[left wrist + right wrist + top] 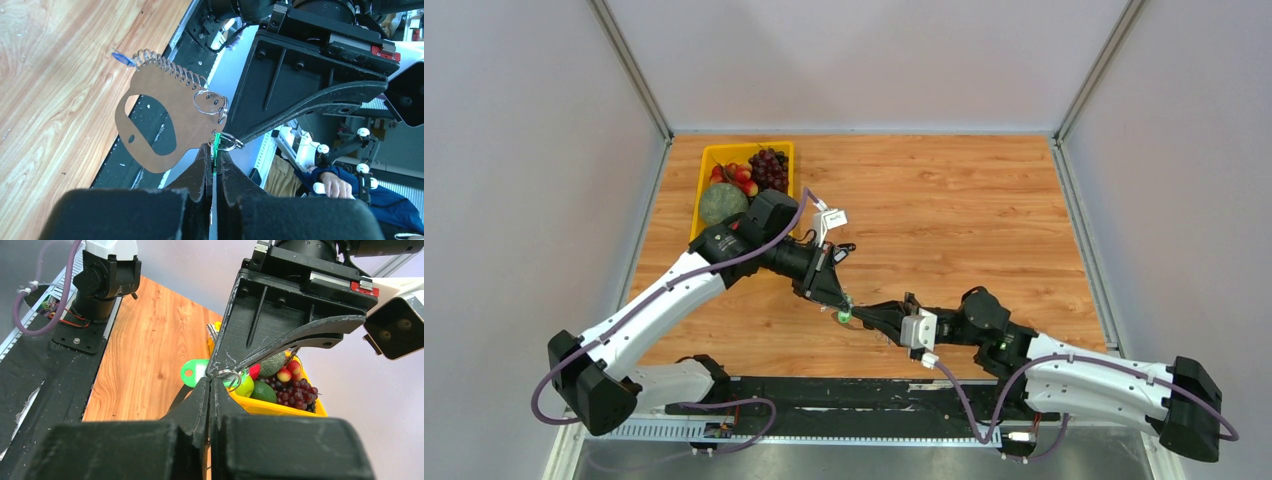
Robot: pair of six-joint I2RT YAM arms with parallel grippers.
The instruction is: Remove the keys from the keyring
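Observation:
Both grippers meet above the near middle of the table. My left gripper [836, 300] [214, 150] is shut on a green key tag [216, 144], seen edge-on between its fingers. The tag also shows in the right wrist view [196, 372] and in the top view [844, 317]. My right gripper [867, 317] [212, 381] is shut on the small wire ring [228, 375] [229, 142] at the tag's end. The keyring [170, 87], a flat loop that looks brown here, hangs just beyond with a coil spring, a second wire ring [210, 102] and a blue tag [121, 57]. The metal keys are not discernible.
A yellow basket [709, 155] [280, 407] of fruit (melon, grapes, apples) stands at the back left, behind the left arm. A black strip runs along the table's near edge [844, 395] under the held things.

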